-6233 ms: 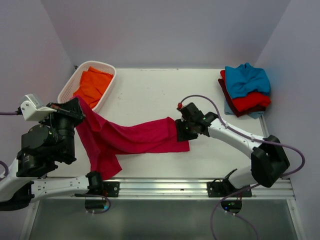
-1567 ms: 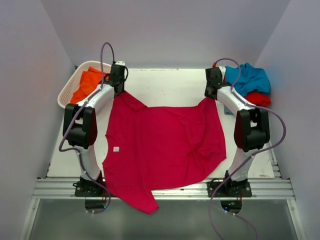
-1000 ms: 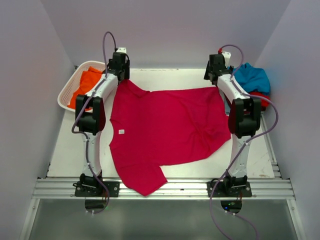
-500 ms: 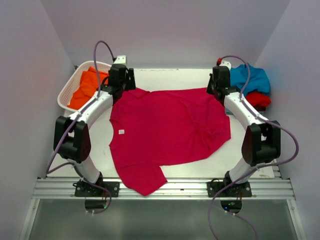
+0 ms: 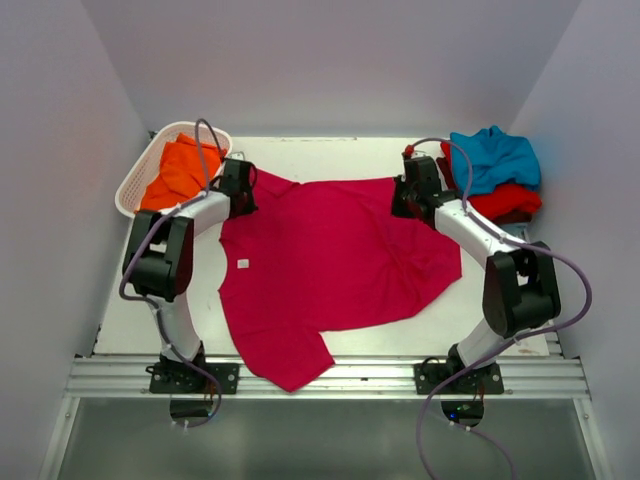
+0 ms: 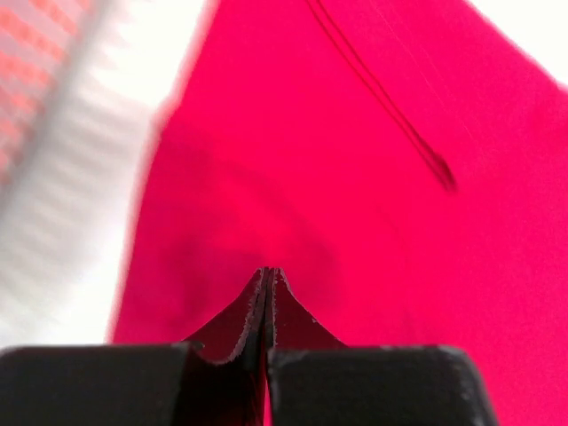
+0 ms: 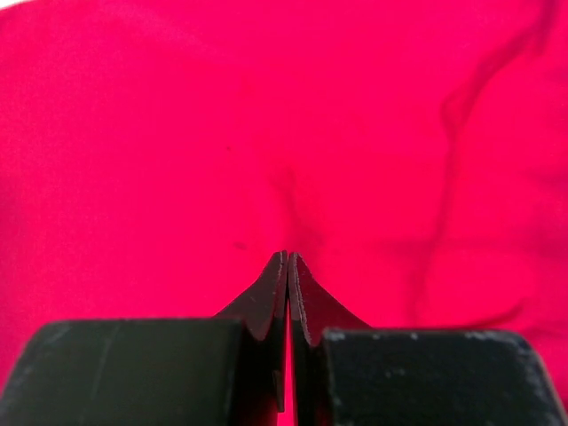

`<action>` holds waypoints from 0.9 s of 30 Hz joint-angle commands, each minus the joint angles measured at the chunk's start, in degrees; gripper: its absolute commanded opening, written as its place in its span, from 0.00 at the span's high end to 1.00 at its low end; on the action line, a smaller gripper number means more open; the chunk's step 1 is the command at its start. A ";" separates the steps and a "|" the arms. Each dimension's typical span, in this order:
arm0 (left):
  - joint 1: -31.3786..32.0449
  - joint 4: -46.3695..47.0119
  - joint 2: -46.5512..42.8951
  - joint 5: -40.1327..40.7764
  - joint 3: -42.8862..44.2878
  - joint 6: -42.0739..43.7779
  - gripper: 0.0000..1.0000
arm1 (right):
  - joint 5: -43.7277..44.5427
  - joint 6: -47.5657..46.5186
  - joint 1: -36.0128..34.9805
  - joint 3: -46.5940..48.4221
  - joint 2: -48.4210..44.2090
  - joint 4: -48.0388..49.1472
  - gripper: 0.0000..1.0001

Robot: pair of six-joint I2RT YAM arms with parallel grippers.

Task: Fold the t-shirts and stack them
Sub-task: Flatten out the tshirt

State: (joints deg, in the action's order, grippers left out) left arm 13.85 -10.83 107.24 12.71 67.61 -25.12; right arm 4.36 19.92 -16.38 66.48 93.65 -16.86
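A crimson-pink t-shirt [image 5: 330, 250] with a small white neck label [image 5: 243, 264] lies spread flat across the table. My left gripper [image 5: 243, 190] is at its far-left corner and my right gripper [image 5: 408, 195] at its far-right corner. In the left wrist view the gripper [image 6: 267, 271] has its jaws pressed together, low on the crimson cloth [image 6: 373, 177]. The right wrist view shows the same for that gripper [image 7: 287, 256], with a crease in the cloth [image 7: 177, 133] running from the tips. An orange t-shirt [image 5: 180, 165] lies in the basket. A teal-blue t-shirt [image 5: 495, 155] lies on a red one [image 5: 505, 202] at the far right.
The white lattice basket [image 5: 133, 183] stands at the far left, beside my left arm. The stack of shirts sits just behind my right arm. One sleeve of the crimson shirt [image 5: 290, 365] reaches the metal rail [image 5: 380, 377] at the near edge. Walls close in on three sides.
Both grippers pulled the crimson shirt out flat towards the far edge. In the last half second they came slightly nearer, the right one also inward; the shirt has stayed put.
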 commanded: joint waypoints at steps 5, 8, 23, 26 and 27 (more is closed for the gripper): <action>-10.67 -4.71 10.61 6.44 18.94 -1.68 1.00 | -1.55 -0.41 -0.67 -1.26 1.45 -0.01 1.00; -14.44 -6.56 13.95 7.58 23.16 -1.77 1.00 | -1.20 -0.67 -0.58 -1.26 1.45 -0.10 1.00; -9.02 -6.41 9.49 -14.80 20.12 -0.19 1.00 | -0.41 -1.11 -0.76 0.76 3.03 -1.85 1.00; -5.42 -2.73 5.53 -17.79 12.30 -2.11 1.00 | -0.23 -1.11 -0.67 0.58 3.12 -2.12 1.00; -4.97 -1.14 4.65 -19.11 10.10 -2.82 1.00 | -0.14 -1.03 -0.67 0.58 3.12 -2.21 1.00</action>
State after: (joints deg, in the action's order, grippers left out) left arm 5.72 -16.34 117.21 0.56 82.52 -26.09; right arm 3.49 19.49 -16.95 65.39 96.73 -18.06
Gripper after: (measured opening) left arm 0.004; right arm 0.008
